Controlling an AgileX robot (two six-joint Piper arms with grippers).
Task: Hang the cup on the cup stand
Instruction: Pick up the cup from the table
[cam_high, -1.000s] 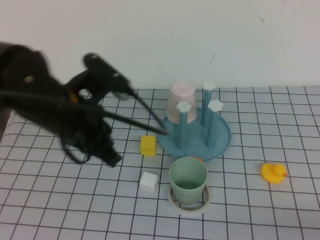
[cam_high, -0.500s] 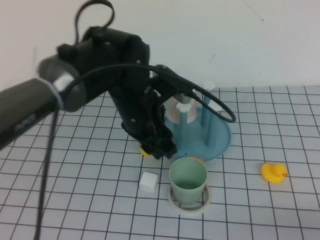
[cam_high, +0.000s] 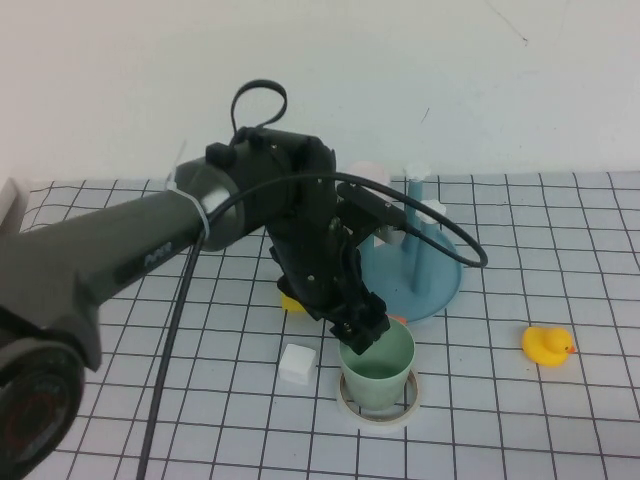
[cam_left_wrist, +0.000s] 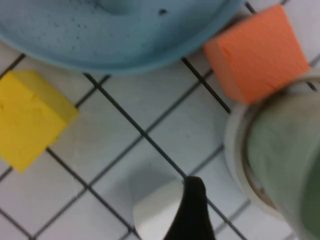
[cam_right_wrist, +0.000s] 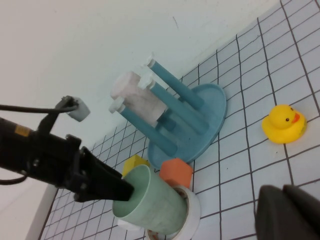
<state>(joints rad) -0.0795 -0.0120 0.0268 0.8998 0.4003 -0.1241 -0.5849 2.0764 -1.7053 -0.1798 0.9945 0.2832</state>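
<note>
The pale mint-green cup (cam_high: 378, 367) stands upright inside a white tape ring (cam_high: 380, 411), in front of the blue cup stand (cam_high: 436, 284). My left gripper (cam_high: 362, 337) has reached down to the cup's far-left rim and looks open. In the left wrist view one dark finger (cam_left_wrist: 193, 202) sits just outside the cup (cam_left_wrist: 287, 150); the other finger is hidden. The right wrist view shows the left gripper (cam_right_wrist: 122, 191) at the cup (cam_right_wrist: 150, 202) rim. My right gripper (cam_right_wrist: 290, 212) is shut and empty, raised over the table, away from the cup.
A pale pink cup (cam_right_wrist: 137, 100) hangs upside down on a peg of the stand (cam_right_wrist: 205, 112). An orange block (cam_left_wrist: 257, 52), a yellow block (cam_left_wrist: 30, 117) and a white block (cam_high: 297, 363) lie near the cup. A yellow duck (cam_high: 547, 346) sits to the right.
My left arm has swung from the table's left side across in front of the stand and come down to the green cup's rim. The cup and the other things have not moved.
</note>
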